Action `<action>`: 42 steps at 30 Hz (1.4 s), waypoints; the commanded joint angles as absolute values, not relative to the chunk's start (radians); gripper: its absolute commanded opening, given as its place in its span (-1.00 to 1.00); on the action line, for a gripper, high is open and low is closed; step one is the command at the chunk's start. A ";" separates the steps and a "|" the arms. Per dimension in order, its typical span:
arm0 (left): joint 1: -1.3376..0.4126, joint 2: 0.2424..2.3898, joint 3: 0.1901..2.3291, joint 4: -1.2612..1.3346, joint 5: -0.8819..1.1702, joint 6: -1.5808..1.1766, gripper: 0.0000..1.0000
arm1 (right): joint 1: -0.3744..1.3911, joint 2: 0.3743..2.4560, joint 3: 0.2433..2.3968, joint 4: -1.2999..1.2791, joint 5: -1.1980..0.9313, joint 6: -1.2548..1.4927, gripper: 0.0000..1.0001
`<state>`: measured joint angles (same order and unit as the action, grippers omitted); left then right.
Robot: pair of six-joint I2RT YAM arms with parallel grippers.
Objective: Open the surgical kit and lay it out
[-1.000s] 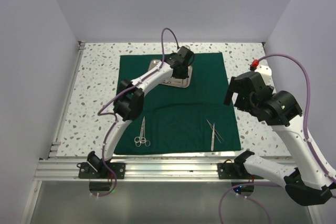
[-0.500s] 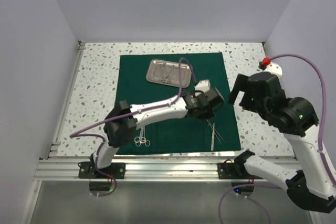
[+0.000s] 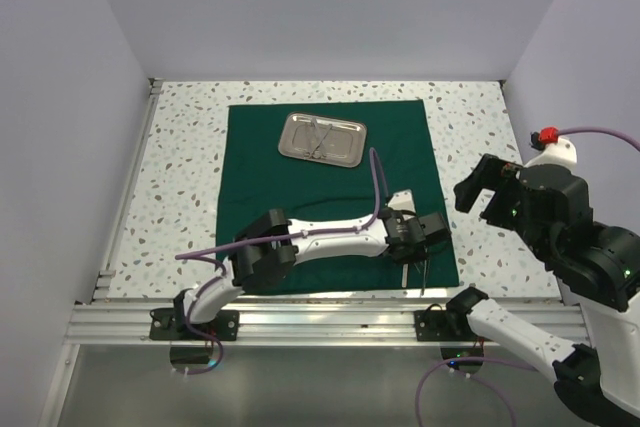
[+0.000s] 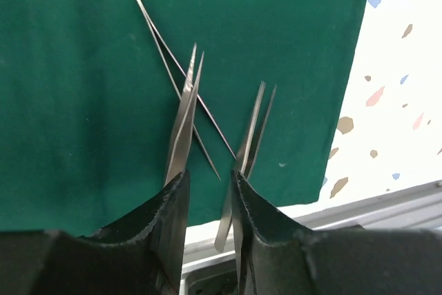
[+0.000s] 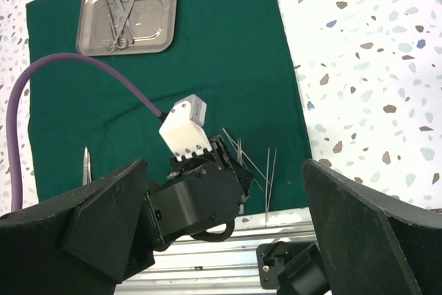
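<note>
Inspection of overhead view: dark green cloth wrap [image 3: 300, 192] spread flat on speckled white surface [image 3: 180, 167]; small shiny rectangular steel tray [image 3: 345, 142] on far part of cloth, slim silver instruments [image 3: 318, 137] inside it. Left arm stretched low across cloth to its near right corner, left gripper [image 3: 432, 234] over slim silver tweezers [image 3: 405, 269] lying by cloth's near edge. Right gripper [image 3: 480, 185] raised at right, over bare surface, well apart from cloth; jaws spread wide, nothing between them.

Left wrist view only: left jaws parted a little, green cloth visible in gap. One pair of tweezers [image 4: 243, 160] running into that gap close along one finger [image 4: 259, 226], not pinched from both sides. Second pair [image 4: 185, 112] just beside it, near end hidden behind other finger [image 4: 162, 226]. Thinner third pair [image 4: 162, 39] crossing second pair. All three flat on cloth, near its right edge.

Right wrist view only: instruments in tray discernible as crossed over one another; left gripper seen from above, low over tweezers; slim silver blade [image 5: 85, 164] at near left of cloth, covered by left arm in overhead view, lower end hidden behind right gripper's own finger.
</note>
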<state>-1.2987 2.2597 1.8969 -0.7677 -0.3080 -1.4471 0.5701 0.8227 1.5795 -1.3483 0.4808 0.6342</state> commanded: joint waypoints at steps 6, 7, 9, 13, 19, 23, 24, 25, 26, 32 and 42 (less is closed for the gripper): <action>-1.221 2.123 1.924 -0.851 -0.406 -1.352 -0.28 | 0.568 0.853 1.592 -1.559 0.480 0.641 0.97; -1.180 2.090 1.918 -0.853 -0.408 -1.320 -0.27 | 0.569 0.857 1.592 -1.557 0.476 0.646 0.97; -1.123 2.054 1.895 -0.856 -0.410 -1.215 -0.24 | 0.569 0.865 1.582 -1.536 0.462 0.666 0.97; -0.919 1.997 1.890 -0.807 -0.388 -0.975 -0.19 | 0.568 0.905 1.563 -1.494 0.411 0.699 0.97; -0.669 2.141 2.122 -0.805 -0.359 -0.640 -0.17 | 0.569 0.962 1.528 -1.440 0.405 0.764 0.97; -0.562 2.302 2.302 -0.796 -0.260 -0.517 -0.16 | 0.569 0.983 1.503 -1.433 0.426 0.860 0.97; -0.528 2.350 2.325 -0.792 -0.244 -0.508 -0.16 | 0.568 0.985 1.499 -1.431 0.429 0.874 0.96; -0.513 2.367 2.347 -0.766 -0.230 -0.500 -0.15 | 0.569 0.986 1.496 -1.428 0.436 0.902 0.96; -0.485 2.385 2.345 -0.750 -0.215 -0.491 -0.15 | 0.568 0.991 1.488 -1.430 0.445 0.911 0.96; -0.413 2.431 2.318 -0.664 -0.163 -0.460 -0.14 | 0.568 1.019 1.468 -1.450 0.471 0.997 0.93; -0.407 2.477 2.218 -0.637 -0.144 -0.403 -0.18 | 0.569 1.075 1.479 -1.448 0.495 1.045 0.93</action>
